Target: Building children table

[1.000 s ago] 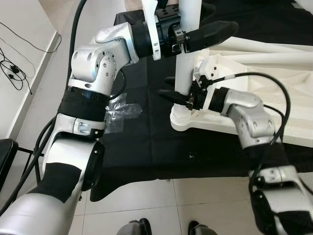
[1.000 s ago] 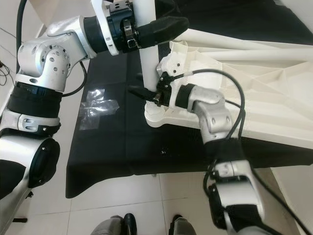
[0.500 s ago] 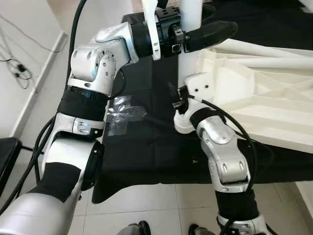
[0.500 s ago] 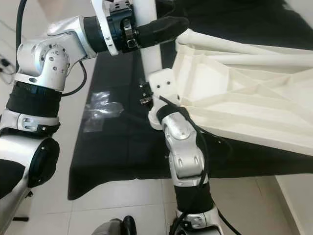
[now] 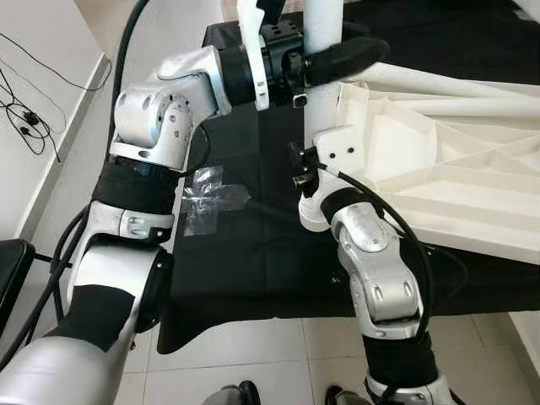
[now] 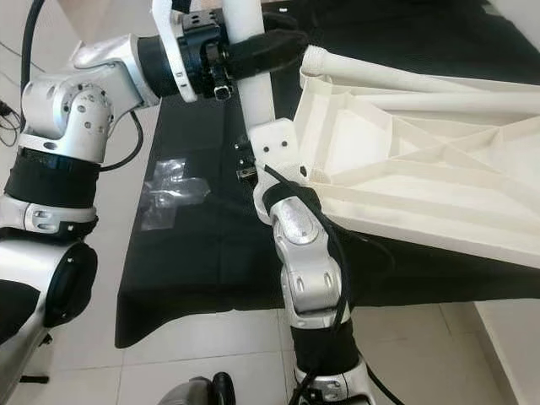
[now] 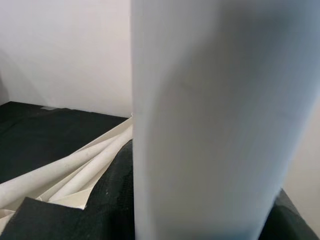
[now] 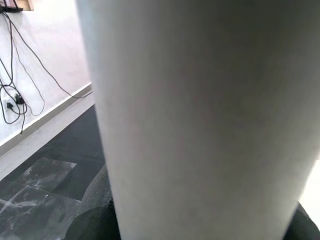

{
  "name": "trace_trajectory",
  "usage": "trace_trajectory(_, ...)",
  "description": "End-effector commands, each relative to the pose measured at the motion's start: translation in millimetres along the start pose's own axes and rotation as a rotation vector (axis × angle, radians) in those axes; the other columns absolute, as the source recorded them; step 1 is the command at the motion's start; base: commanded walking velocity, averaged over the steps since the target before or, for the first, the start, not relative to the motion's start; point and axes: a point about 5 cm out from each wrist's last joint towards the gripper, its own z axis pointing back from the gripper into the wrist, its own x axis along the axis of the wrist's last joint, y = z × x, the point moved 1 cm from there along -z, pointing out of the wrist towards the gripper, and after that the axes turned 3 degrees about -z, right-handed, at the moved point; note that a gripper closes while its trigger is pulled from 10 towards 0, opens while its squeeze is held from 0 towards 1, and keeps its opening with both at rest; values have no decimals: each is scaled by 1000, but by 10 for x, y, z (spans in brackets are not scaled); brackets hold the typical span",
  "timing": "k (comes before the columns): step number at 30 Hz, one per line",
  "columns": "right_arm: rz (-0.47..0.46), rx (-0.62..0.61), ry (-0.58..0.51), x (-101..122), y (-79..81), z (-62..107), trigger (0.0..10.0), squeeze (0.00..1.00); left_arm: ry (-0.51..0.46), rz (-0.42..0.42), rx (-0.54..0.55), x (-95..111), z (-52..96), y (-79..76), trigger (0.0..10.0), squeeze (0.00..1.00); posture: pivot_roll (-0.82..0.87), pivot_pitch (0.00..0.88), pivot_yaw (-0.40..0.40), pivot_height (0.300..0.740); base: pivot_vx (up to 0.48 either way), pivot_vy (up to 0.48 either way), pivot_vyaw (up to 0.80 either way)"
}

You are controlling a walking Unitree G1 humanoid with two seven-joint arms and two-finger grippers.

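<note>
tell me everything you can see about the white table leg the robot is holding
The white table leg is a smooth, thick round tube, plastic by its look, standing upright at the corner of the overturned white tabletop, its foot in the corner socket. The left gripper wraps its black fingers around it higher up; the right gripper is at its lower part, fingers partly hidden. In both wrist views it is a plain white column, close up.
</note>
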Motion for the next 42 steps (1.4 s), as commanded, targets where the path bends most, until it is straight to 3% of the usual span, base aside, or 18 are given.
trace_trajectory(1,-41,-5,199,-389,20,32,0,0,2,3,-30,-2,5,-40,0,0,-51,211,99,740,0,0,0)
trace_trajectory(2,-41,-5,199,-389,20,32,0,0,2,3,-30,-2,5,-40,0,0,-51,211,99,740,0,0,0)
trace_trajectory(4,-97,-25,187,-360,5,1,10000,0,-1,0,-30,8,-1,-38,0,0,-50,211,98,740,0,0,0)
trace_trajectory(6,-152,10,155,-307,17,-37,10000,0,-2,0,-30,11,-5,-37,0,0,-48,211,100,740,0,0,0)
trace_trajectory(7,-195,105,101,-203,41,-98,10000,1000,-2,0,-32,17,-11,-41,0,0,-45,213,101,740,0,0,0)
trace_trajectory(12,-180,187,72,-137,55,-133,10000,1000,-3,0,-35,20,-14,-44,0,0,-45,213,101,740,0,0,0)
trace_trajectory(13,-157,422,13,-28,-24,-224,10000,1000,-3,-1,-46,28,-28,-56,0,0,-38,213,101,740,0,0,0)
trace_trajectory(14,-124,538,-5,15,-77,-246,10000,1000,-4,-1,-51,30,-35,-63,0,0,-36,213,102,740,0,0,0)
trace_trajectory(18,-88,621,-8,37,-125,-258,10000,1000,-4,-2,-55,31,-42,-69,0,0,-36,213,102,740,0,0,0)
trace_trajectory(19,-38,670,-4,44,-163,-274,10000,859,-5,-1,-59,33,-48,-74,0,0,-29,213,103,740,0,0,0)
trace_trajectory(20,-13,730,2,65,-182,-287,10000,306,-5,-1,-63,38,-52,-79,0,0,-25,215,107,740,0,0,0)
trace_trajectory(21,-13,730,2,65,-182,-287,10000,306,-5,-1,-63,38,-52,-79,0,0,-25,215,107,740,0,0,0)
trace_trajectory(22,1,795,1,117,-204,-321,10000,0,-6,-1,-70,44,-61,-84,0,0,-21,217,112,740,0,0,0)
trace_trajectory(28,-26,939,-20,305,-243,-431,10000,0,-7,3,-84,52,-88,-104,0,0,-14,219,118,740,0,0,0)
trace_trajectory(29,-34,951,-26,336,-245,-457,4118,0,-8,4,-86,52,-90,-107,0,0,-14,219,118,740,0,0,0)
trace_trajectory(30,-41,978,-29,350,-253,-482,0,0,-8,5,-88,51,-91,-110,0,0,-14,219,118,740,0,0,0)
trace_trajectory(36,-20,1090,3,294,-224,-519,0,0,-11,4,-90,62,-96,-107,0,0,-15,227,119,740,0,0,0)
trace_trajectory(42,-15,1110,15,267,-224,-525,0,0,-15,-4,-88,59,-103,-107,0,0,-21,230,119,740,0,0,0)
